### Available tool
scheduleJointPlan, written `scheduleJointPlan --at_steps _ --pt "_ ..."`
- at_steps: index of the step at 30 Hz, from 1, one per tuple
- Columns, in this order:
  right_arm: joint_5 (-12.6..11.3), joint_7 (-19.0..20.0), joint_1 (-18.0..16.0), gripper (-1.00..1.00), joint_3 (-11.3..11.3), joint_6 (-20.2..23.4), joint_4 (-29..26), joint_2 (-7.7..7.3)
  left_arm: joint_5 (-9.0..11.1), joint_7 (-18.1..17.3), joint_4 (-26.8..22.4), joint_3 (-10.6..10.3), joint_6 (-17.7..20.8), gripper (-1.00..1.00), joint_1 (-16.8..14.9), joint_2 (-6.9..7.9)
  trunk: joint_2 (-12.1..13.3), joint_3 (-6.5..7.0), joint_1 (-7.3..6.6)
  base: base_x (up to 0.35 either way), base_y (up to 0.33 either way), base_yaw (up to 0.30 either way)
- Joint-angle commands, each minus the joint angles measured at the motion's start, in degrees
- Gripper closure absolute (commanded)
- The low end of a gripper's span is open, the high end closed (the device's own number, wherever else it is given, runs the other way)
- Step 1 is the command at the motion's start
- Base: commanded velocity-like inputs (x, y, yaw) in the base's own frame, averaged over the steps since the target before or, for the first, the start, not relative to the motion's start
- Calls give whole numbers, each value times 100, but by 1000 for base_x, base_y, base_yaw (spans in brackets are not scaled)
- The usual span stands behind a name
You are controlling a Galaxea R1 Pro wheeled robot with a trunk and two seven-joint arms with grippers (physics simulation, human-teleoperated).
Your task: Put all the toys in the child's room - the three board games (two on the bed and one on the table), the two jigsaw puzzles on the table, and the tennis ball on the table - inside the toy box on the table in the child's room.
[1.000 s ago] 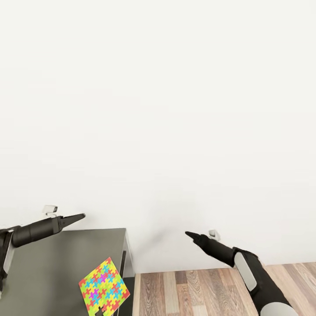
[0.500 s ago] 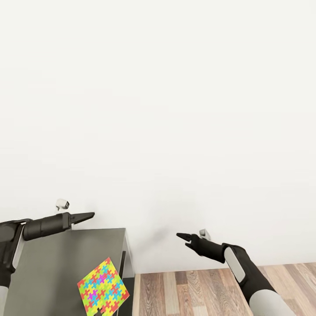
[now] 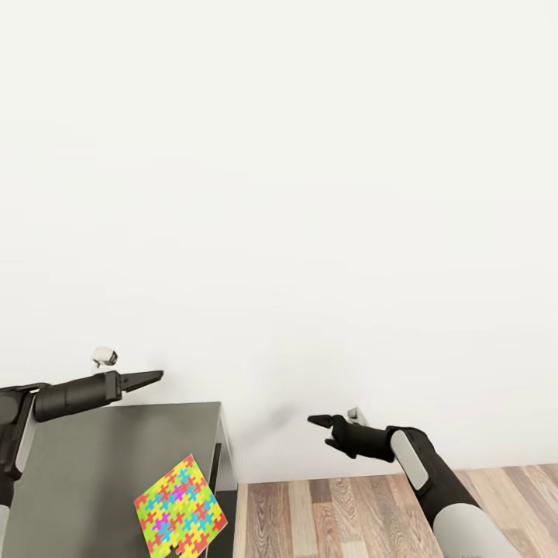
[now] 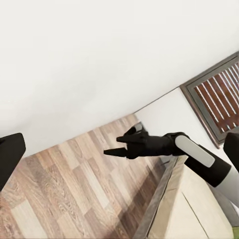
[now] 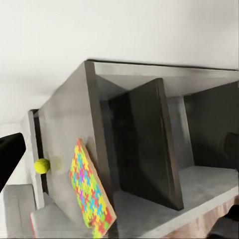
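A jigsaw puzzle [image 3: 180, 507] lies on the dark counter [image 3: 93, 465], overhanging its front edge, with a tennis ball [image 5: 42, 166] farther along. The left gripper [image 3: 153, 377] hovers above the counter, jaws open; the right gripper [image 3: 319, 422], jaws slightly apart, hangs over the wood floor [image 3: 349, 515].

- I can read no words, labels, brands, numbers or signs anywhere in front of me.
- The jigsaw puzzle [image 3: 180, 507] lying on my dark bench [image 3: 93, 465] carries only a pattern of coloured interlocking pieces, no lettering.
- The tennis ball [image 5: 42, 166] is plain yellow-green, with no mark I can make out.
- The wall [image 3: 310, 194] and the wooden floor [image 3: 349, 511] bear no writing.
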Motion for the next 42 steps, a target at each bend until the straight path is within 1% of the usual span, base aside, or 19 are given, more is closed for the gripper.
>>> scheduleJointPlan --at_steps 1,4,8,13,17,22,27,31,35,42 --pt "-24 16 -15 -100 -19 219 -2 44 -34 -42 -10 9 60 -100 -4 10 -7 -9 2 0 0 0" --pt "-67 16 -25 -100 -20 429 -3 135 -28 -51 -17 37 60 -100 -5 24 -7 -9 2 0 0 0" --pt "-89 20 -30 -100 -21 517 -5 194 -28 -57 -6 70 60 -100 -15 32 -7 -9 2 0 0 0" --pt "-95 24 -32 -100 -21 528 -9 212 -7 -112 25 54 60 -100 -37 121 -208 -98 111 0 0 0" --pt "-96 25 -32 -100 -21 528 -11 215 -5 -112 30 34 60 -100 -40 156 -368 -170 199 -51 0 0" --pt "-91 30 -32 -100 -26 510 -15 216 -20 -112 31 23 60 -100 -40 166 -569 -260 309 -213 0 0" --pt "-89 33 -32 -100 -32 494 -22 216 -20 -112 32 19 60 -100 -40 161 -769 -350 419 -67 0 0" --pt "-88 34 -32 -100 -37 370 -22 212 -11 -112 32 19 60 -100 -40 160 -930 -421 507 -15 0 0" --pt "-95 19 -32 -100 -29 105 -15 213 -12 -112 32 17 60 -100 -40 161 -1090 -493 595 -5 0 0" --pt "-96 26 -32 -100 -22 25 -19 216 -10 -112 32 18 60 -100 -40 162 -1371 -619 748 0 0 0"
